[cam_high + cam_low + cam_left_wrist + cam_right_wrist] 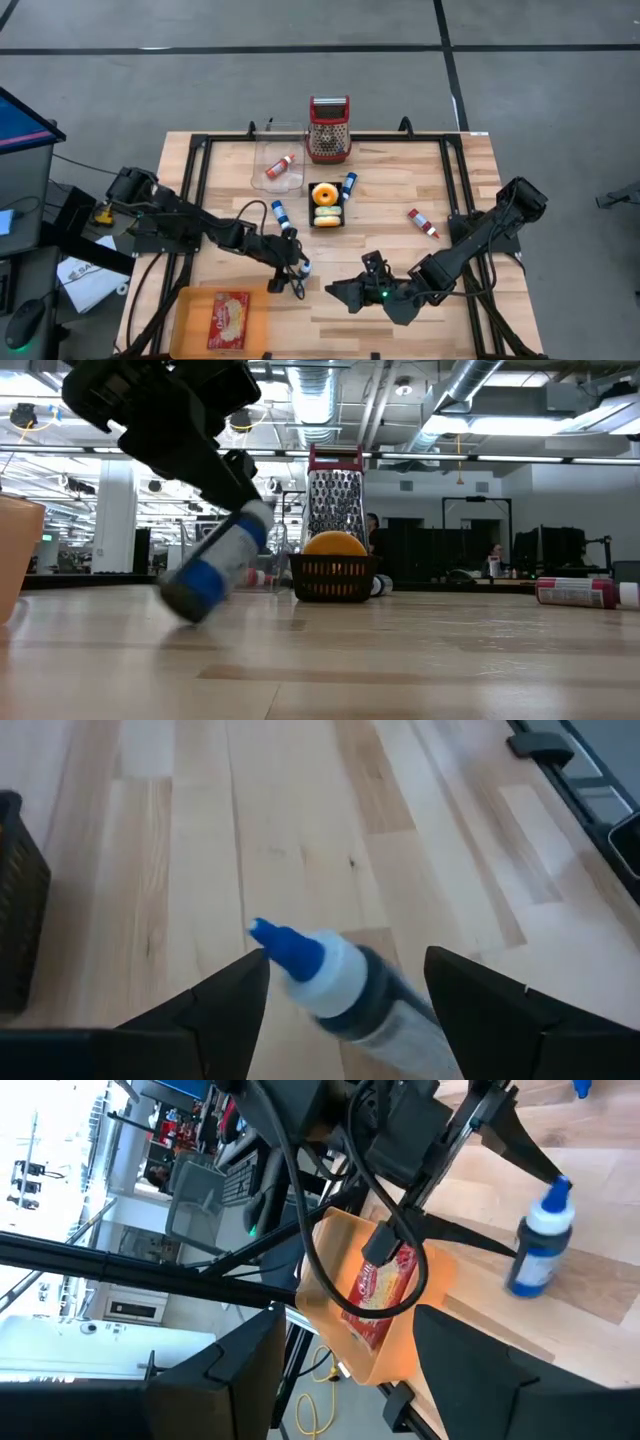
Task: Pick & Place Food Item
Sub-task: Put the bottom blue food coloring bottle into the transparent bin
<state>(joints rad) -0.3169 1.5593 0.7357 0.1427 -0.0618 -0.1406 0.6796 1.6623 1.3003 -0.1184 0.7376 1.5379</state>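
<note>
A small clear bottle with a blue cap (330, 975) lies tilted between the fingers of my open left gripper (345, 990), at the table's near middle (302, 264). In the low view its lower end (188, 598) is down at the tabletop and its upper end runs back under the gripper. My right gripper (350, 1380) hovers open near the front edge (348, 293) with nothing between its fingers. A black basket (326, 218) holds orange and yellow food (335, 544). My left gripper has one finger on each side of the bottle, slanting down from the table's left. A gap shows beside one finger (470, 995). The other fingertip (245, 975) stands right at the bottle's cap end (280, 942). I cannot tell whether either finger touches it.
Another blue-capped bottle (279, 212) lies just behind the left gripper, and one more (348, 186) lies by the basket. A red-capped one (423, 224) is at the right. A grater (329, 128) and a clear box (278, 158) stand at the back. An orange tray (190, 318) holds a packet.
</note>
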